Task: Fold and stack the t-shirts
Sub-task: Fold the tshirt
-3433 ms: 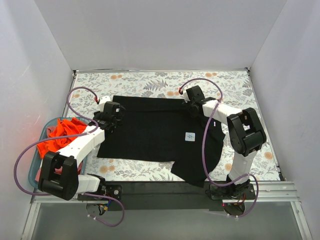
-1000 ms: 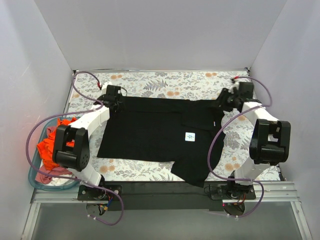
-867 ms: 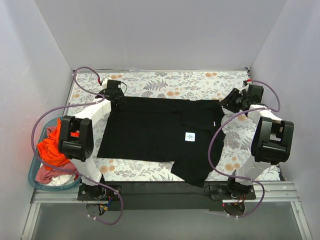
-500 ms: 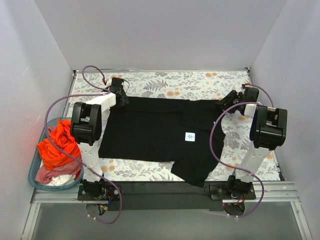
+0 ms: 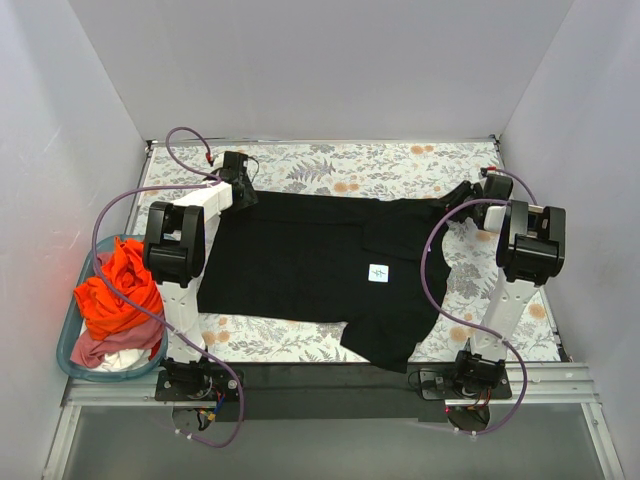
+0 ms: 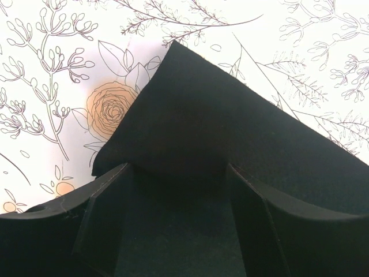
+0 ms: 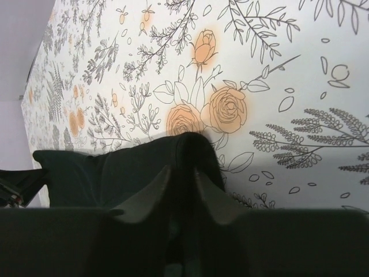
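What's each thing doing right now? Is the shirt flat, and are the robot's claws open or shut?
black t-shirt: spread out, label facing up.
left gripper: open, one finger on each side of the shirt's far left corner.
right gripper: shut, pinching the shirt's far right corner.
orange-red t-shirt: crumpled, on top of the pile.
basket: holding crumpled shirts.

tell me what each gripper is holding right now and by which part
The right gripper looks pinched on the black t-shirt at its far right corner. The left gripper stands open over the far left corner, holding nothing.
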Controlling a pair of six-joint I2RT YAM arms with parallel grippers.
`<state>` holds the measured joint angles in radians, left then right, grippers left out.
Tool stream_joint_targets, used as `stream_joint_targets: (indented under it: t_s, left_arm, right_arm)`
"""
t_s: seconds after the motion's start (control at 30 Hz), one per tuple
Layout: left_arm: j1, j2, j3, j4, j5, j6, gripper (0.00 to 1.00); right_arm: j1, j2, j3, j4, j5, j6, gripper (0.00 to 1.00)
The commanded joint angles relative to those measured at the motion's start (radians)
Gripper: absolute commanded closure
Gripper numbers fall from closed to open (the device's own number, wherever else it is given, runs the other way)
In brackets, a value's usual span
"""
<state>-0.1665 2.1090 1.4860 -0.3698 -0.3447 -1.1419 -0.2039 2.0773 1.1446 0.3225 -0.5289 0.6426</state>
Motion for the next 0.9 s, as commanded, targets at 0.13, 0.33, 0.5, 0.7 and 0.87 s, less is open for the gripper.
stream_joint_targets:
  t_s: [0.13,0.33,0.5,0.7,0.87]
  left_arm:
    - [0.024,0.049,0.011,-0.061,-0.033,-0.016,0.37]
    - [0.030,0.101,0.074,-0.100,-0.019,-0.033,0.37]
    - [0.030,0.135,0.128,-0.113,0.009,-0.050,0.37]
    - [0.030,0.108,0.137,-0.113,0.016,-0.058,0.34]
    - [0.028,0.017,0.122,-0.109,0.022,-0.058,0.31]
  right_arm:
    - [-0.048,0.030,0.026,0.075,0.020,0.019,0.98]
    - [-0.078,0.063,0.059,0.081,0.007,-0.006,0.99]
    - [-0.091,0.107,0.115,0.078,-0.008,-0.032,0.99]
    - [-0.092,0.098,0.142,0.078,-0.068,-0.020,0.79]
    - [-0.092,-0.043,0.058,0.075,-0.031,-0.037,0.62]
